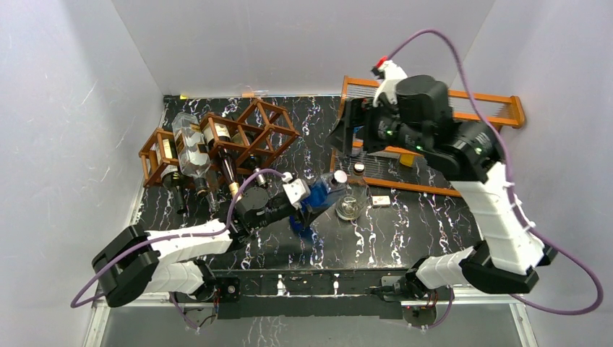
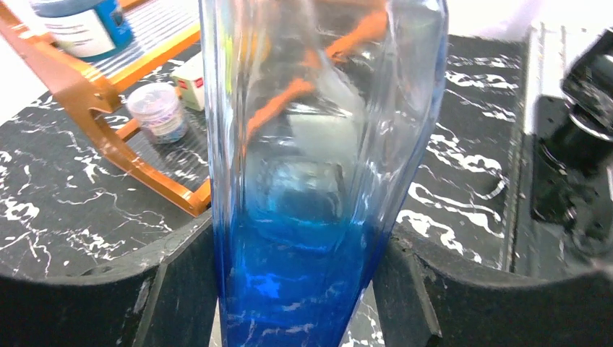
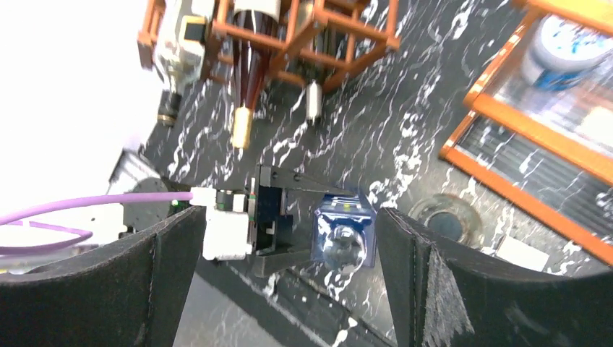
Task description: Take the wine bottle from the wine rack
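The dark reddish-brown lattice wine rack (image 1: 249, 134) stands at the back left and still holds a clear bottle (image 1: 191, 148) and a dark bottle (image 1: 228, 172). It also shows in the right wrist view (image 3: 340, 32). My left gripper (image 1: 307, 206) is shut on the lower body of a square blue glass bottle (image 1: 323, 194), off the rack at mid-table. The left wrist view shows this bottle (image 2: 318, 181) filling the gap between the pads (image 2: 181, 296). My right gripper (image 1: 347, 137) is open and empty, high above the bottle (image 3: 345, 231), looking down on its cap.
An orange shelf unit (image 1: 499, 108) with clear shelves stands at the back right, with a blue-labelled jar (image 2: 83, 25) on it. A round glass piece (image 1: 349, 208), a small jar (image 1: 358, 168) and a small white box (image 1: 381, 200) lie near the bottle.
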